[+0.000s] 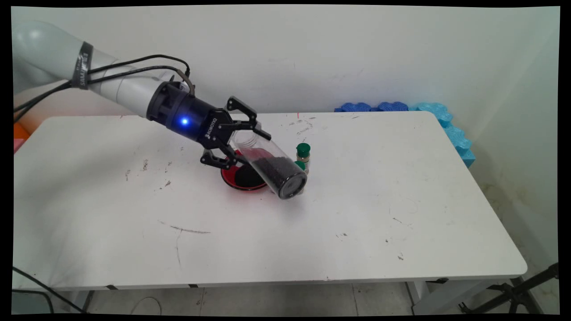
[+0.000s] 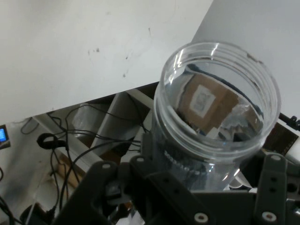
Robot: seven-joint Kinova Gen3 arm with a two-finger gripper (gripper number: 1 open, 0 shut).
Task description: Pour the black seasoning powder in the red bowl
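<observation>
Main view: your claw [image 1: 241, 140] is clamped round the neck end of a clear jar [image 1: 272, 167], which hangs tilted above the tabletop [image 1: 357, 223], open mouth up by the fingers, base low and right. Held that way, the dark grains sit pooled at the base end — none at the mouth. Just behind and under it lies a red dish [image 1: 232, 178] with a dark heap in it. Two green-capped bottles [image 1: 303, 154] stand just beside the jar's base.

Hand view: the jar's mouth [image 2: 218, 101] rises between the fingers [image 2: 272, 187] — closed on the jar, not slack.
</observation>
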